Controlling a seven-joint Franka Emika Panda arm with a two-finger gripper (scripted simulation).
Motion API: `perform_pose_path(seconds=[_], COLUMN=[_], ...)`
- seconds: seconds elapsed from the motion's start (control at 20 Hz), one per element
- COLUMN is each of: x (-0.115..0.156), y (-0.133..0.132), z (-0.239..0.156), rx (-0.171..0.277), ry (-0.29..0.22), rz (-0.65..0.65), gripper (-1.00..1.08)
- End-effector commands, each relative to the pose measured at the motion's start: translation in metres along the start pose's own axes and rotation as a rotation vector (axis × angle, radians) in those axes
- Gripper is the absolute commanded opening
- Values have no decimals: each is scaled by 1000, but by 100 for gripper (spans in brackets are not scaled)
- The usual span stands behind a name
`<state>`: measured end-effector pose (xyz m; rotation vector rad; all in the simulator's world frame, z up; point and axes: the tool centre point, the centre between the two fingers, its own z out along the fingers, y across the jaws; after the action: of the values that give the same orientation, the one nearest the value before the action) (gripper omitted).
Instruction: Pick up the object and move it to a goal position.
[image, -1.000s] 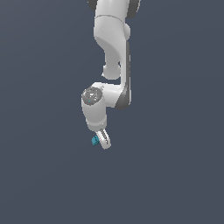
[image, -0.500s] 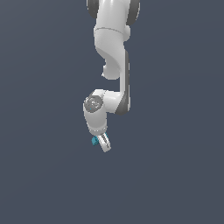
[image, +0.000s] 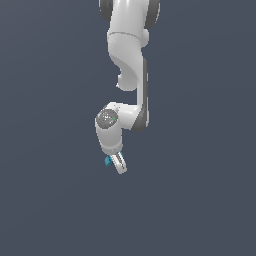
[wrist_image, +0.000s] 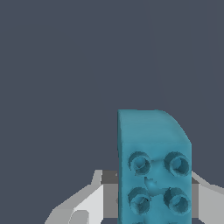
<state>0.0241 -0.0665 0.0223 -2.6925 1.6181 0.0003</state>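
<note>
The object is a small teal-blue block (image: 107, 161), a speck at the tip of the white arm in the exterior view. My gripper (image: 119, 166) is shut on it, fingers angled down toward the exterior view's right. In the wrist view the block (wrist_image: 153, 166) fills the space between the two grey-white fingers (wrist_image: 85, 203), showing round hollows on the face toward the camera. It still rests on the dark grey surface.
A plain dark grey ground (image: 200, 200) surrounds the arm on all sides. The arm's white links (image: 130, 60) rise to the top edge of the exterior view. No goal marker shows.
The gripper has drifted slightly down in the exterior view as the arm folded. It has closed on the block.
</note>
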Motion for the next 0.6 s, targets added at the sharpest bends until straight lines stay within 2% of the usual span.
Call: perform_pose_path(seconds=[0.0,0.25,0.55], x=[0,0,-2], y=[0,-5,-24], z=[0,-1,-7], rx=[0,0,0], ry=[0,0,0], rz=[0,0,0], gripper=[-100,-100,-100])
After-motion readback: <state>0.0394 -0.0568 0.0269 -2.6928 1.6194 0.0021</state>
